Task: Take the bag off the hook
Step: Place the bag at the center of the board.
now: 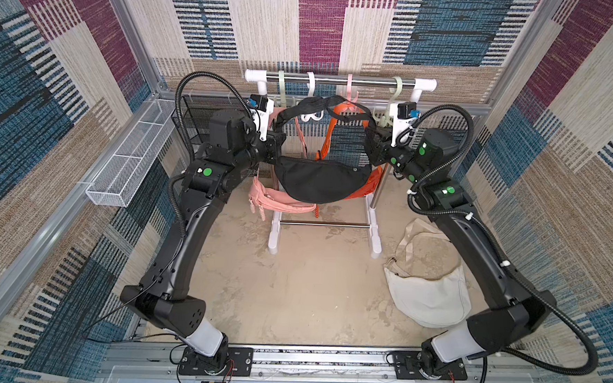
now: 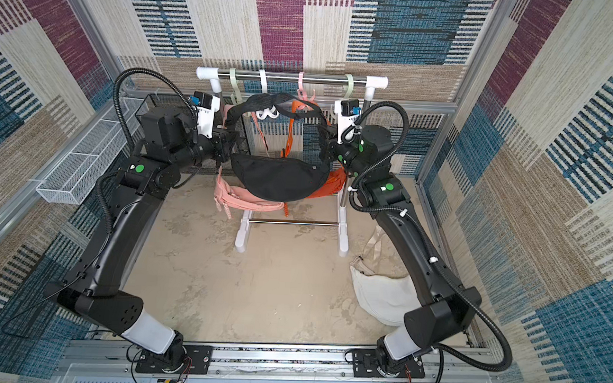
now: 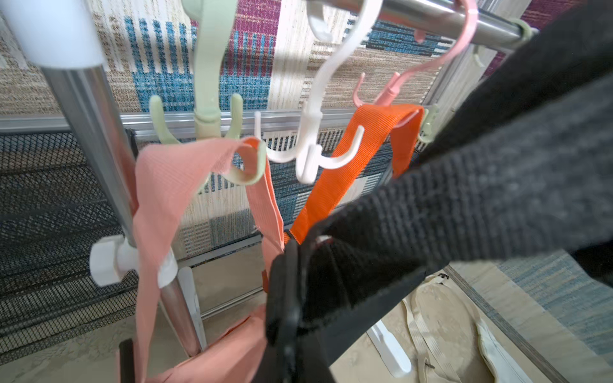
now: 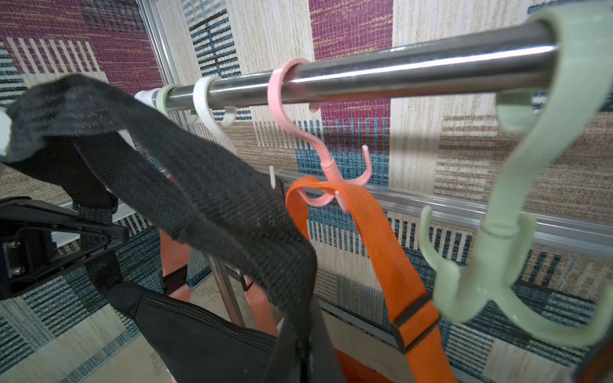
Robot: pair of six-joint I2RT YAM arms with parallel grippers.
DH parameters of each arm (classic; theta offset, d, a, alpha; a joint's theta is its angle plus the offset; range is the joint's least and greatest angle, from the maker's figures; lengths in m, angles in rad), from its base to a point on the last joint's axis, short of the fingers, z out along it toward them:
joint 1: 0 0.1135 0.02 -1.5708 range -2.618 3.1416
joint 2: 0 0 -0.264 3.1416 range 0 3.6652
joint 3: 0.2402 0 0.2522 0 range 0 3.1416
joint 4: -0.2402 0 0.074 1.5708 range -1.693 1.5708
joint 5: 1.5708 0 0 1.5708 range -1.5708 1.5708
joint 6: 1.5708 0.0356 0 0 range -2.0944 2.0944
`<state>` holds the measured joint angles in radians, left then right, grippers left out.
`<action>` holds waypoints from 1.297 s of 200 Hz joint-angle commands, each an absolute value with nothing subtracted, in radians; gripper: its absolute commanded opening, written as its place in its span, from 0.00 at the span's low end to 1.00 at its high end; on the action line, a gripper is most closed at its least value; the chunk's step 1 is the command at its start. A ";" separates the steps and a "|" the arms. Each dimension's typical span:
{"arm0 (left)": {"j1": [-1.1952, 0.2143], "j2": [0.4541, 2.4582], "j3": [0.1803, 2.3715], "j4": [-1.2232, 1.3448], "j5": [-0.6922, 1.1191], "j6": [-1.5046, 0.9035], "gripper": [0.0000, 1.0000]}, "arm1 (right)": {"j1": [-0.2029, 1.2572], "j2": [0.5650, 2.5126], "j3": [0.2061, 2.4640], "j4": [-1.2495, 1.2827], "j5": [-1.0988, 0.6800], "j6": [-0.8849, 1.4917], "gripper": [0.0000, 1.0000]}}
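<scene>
A black bag (image 1: 320, 180) (image 2: 280, 178) hangs in the air in front of the rack, carried by its strap (image 3: 464, 199) (image 4: 205, 185). My left gripper (image 1: 278, 140) (image 3: 298, 318) is shut on the strap's left end. My right gripper (image 1: 370, 141) (image 4: 305, 338) is shut on the strap's right end. The strap arches between them, just in front of the white hook (image 1: 310, 117) (image 3: 308, 159). That hook's prongs are bare in the left wrist view, with nothing hanging on them.
A pink bag (image 1: 279, 201) hangs from a green hook (image 3: 205, 116) and an orange bag (image 1: 366, 184) from a pink hook (image 4: 331, 179) on the rack rail (image 1: 339, 80). A cream bag (image 1: 425, 296) lies on the floor at right. Wire baskets (image 1: 130, 161) line the left wall.
</scene>
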<state>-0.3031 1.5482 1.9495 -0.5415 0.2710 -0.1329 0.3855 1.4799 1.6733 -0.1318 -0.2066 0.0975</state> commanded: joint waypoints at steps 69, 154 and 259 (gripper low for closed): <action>-0.326 1.220 1.504 -0.429 0.543 -0.293 0.00 | 0.393 0.983 1.263 -0.290 -0.151 0.268 0.00; -0.439 1.044 1.192 -0.448 0.591 -0.411 0.00 | 0.393 0.772 1.127 -0.641 -0.216 0.413 0.00; -0.628 1.042 0.949 -0.427 0.499 -0.556 0.00 | 0.393 0.722 1.074 -0.978 -0.128 0.497 0.00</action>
<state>-0.6125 1.0306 0.9791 -0.4610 0.5247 -0.4950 0.3916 0.7097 1.0611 -0.8742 -0.2024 0.4706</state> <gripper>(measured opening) 0.054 0.064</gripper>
